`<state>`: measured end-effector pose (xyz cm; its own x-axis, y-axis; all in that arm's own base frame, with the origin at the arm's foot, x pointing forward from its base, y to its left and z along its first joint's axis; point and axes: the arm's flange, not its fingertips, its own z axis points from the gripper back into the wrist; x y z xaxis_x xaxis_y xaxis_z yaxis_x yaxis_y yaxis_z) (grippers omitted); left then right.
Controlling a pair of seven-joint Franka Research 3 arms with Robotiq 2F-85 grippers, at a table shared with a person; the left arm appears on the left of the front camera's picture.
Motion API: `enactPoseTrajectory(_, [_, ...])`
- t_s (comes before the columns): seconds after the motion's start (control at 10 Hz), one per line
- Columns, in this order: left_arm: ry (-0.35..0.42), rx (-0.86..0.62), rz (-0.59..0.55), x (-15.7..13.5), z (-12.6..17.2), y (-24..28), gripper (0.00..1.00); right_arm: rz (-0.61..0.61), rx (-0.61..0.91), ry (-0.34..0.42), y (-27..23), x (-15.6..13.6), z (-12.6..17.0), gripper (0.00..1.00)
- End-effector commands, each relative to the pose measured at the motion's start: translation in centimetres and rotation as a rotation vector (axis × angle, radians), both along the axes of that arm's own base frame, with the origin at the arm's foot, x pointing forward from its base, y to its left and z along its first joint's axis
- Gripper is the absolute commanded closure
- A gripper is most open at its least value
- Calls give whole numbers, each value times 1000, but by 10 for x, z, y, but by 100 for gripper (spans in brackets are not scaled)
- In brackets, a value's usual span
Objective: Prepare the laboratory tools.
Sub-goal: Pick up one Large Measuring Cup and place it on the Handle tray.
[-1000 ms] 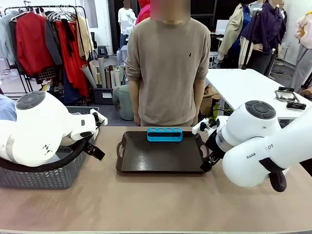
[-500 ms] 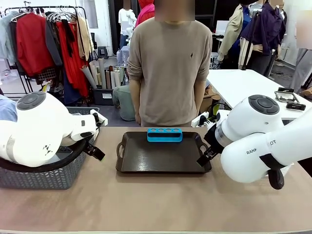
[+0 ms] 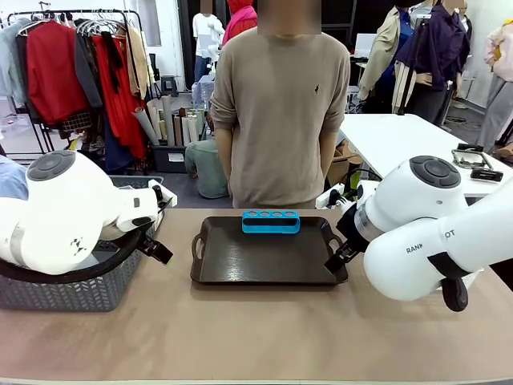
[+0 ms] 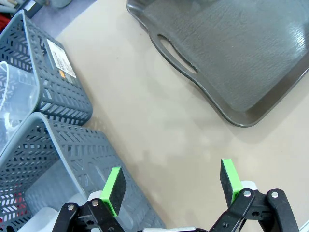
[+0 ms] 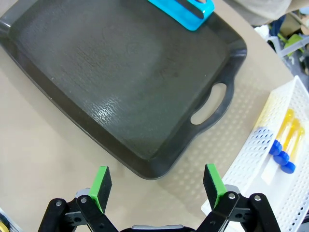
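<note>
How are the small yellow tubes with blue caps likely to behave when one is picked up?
Probably light: the yellow tubes look thin and small in the white mesh basket. Round and lying side by side, they may roll when nudged. Their smooth plastic could slip in a grip, so gripping near the blue caps seems safer.

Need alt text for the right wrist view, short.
The right claw hangs open, green pads apart, above the tan table at the near edge of a dark tray. A blue rack sits at the tray's far edge; beside the tray, a white mesh basket holds orange-yellow tubes with blue caps.
</note>
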<state>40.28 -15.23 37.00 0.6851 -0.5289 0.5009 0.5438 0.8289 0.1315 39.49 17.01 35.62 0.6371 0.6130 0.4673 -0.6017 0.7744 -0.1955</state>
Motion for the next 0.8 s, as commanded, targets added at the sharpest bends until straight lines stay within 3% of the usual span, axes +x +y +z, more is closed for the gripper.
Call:
enactPoseTrajectory(0.0, [0, -1, 1, 0, 0, 0, 0, 2, 13, 10, -4, 0, 5, 0])
enactPoseTrajectory(0.4, [0, 0, 0, 0, 0, 0, 0, 0, 0, 0, 0, 0, 0, 0])
enactPoseTrajectory(0.7, [59, -26, -28, -1, 21, 1, 0, 50, 149, 26, 5, 9, 20, 0])
